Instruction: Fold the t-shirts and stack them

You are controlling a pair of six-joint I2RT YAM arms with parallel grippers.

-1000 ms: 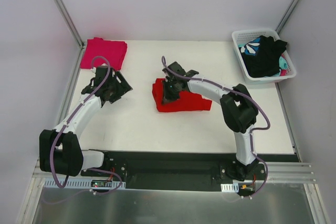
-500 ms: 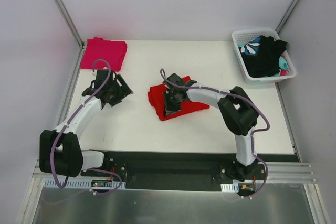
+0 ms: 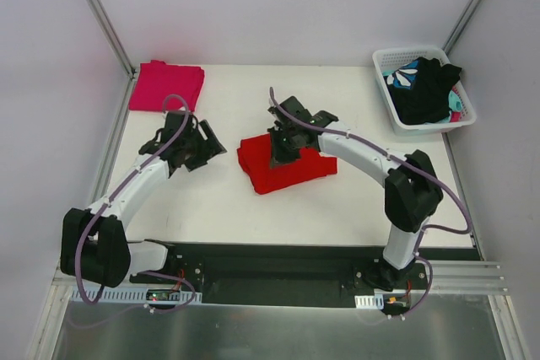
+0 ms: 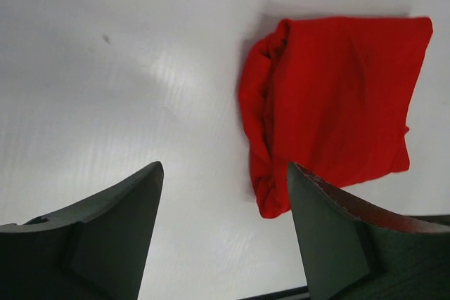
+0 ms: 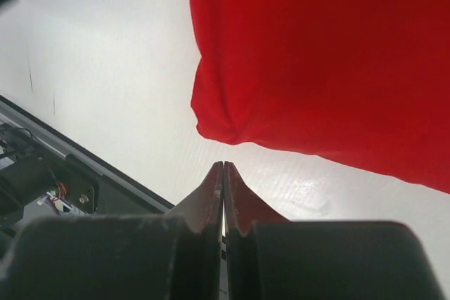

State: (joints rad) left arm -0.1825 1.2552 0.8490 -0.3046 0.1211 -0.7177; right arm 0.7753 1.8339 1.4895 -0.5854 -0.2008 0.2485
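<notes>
1. Two shirts lie on the table in the top view: the folded red t-shirt at the middle and the magenta t-shirt at the far left corner, well apart. Black and patterned garments wait in the basket. The right gripper sits over the red bundle's far edge. The left gripper is beside it to the left.
2. Left wrist view: the left gripper gapes wide and empty, facing the red t-shirt and its bunched edge.
3. Right wrist view: the right gripper is pinched together with nothing between. Its tips are well above the red t-shirt.
4. The fold looks done, so stacking probably follows. The open pincer should take every layer at the bunched edge, or the fold will spill open.
5. Compared with a second ago, the red bundle has slid left and turned, the right elbow has swung outward, and the left arm has crept closer.
</notes>
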